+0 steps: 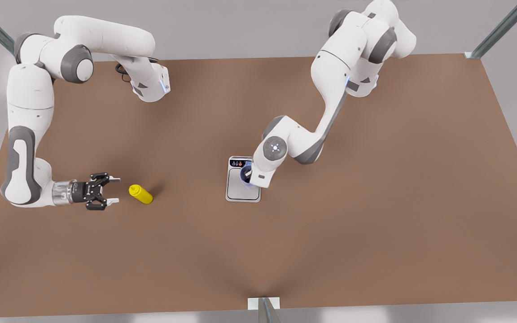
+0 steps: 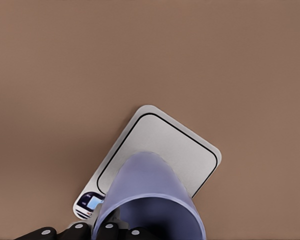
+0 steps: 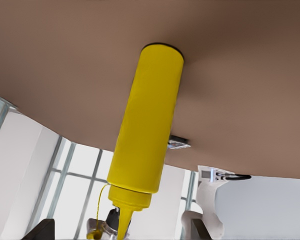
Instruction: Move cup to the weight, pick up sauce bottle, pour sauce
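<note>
1 cup (image 2: 147, 200) in left hand (image 1: 248, 174) over 1 weight (image 1: 243, 186) — right hand (image 1: 111, 191) spread beside 1 sauce bottle (image 1: 141, 194).

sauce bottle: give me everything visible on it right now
The sauce bottle is a bright yellow, plastic-looking cylinder with a rounded shoulder and a short yellow nozzle. It stands upright on the brown table, towards the front view's left, apart from the weight. Nothing touches it. The right end effector sits beside it, level with it, fingers open and facing it with a gap between. In the right wrist view its base rests flat on the table.
</note>
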Controlling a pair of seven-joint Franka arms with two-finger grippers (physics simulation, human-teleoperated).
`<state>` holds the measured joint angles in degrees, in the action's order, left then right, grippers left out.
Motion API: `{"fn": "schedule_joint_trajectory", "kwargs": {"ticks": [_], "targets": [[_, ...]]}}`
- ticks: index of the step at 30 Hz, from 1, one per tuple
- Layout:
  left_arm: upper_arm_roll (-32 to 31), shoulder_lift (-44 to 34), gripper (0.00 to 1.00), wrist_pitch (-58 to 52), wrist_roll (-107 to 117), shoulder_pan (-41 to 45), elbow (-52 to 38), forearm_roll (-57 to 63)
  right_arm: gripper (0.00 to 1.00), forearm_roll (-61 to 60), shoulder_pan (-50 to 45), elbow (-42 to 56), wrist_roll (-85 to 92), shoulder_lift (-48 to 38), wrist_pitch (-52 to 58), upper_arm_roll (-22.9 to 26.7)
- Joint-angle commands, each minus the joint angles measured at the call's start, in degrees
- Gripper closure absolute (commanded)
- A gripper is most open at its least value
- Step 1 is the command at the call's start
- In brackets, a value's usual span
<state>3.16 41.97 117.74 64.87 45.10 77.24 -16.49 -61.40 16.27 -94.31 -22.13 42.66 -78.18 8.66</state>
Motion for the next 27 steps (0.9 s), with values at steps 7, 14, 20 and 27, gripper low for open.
{"fn": "schedule_joint_trajectory", "kwargs": {"ticks": [7,14,20,27], "targets": [[0.01,0.92,0.24,1.71,-0.36,0.26,0.01,-2.41,0.0,-2.94,-0.27,0.18,0.16,3.22,-3.74,-1.19],[0.18,-0.13,0.01,0.74,-0.54,-0.18,0.01,-2.23,0.0,-5.93,-0.36,0.18,-4.68,4.62,-3.74,-1.63],[4.04,-6.28,0.01,-10.14,-3.25,-2.2,0.01,-0.57,0.0,-5.49,-0.36,-0.34,-4.59,5.68,-3.21,-2.77],[31.3,-23.25,0.01,-44.52,-67.32,-5.99,-0.08,10.33,0.0,-5.31,-0.45,-2.54,-3.89,5.68,-3.56,-5.49]]}}
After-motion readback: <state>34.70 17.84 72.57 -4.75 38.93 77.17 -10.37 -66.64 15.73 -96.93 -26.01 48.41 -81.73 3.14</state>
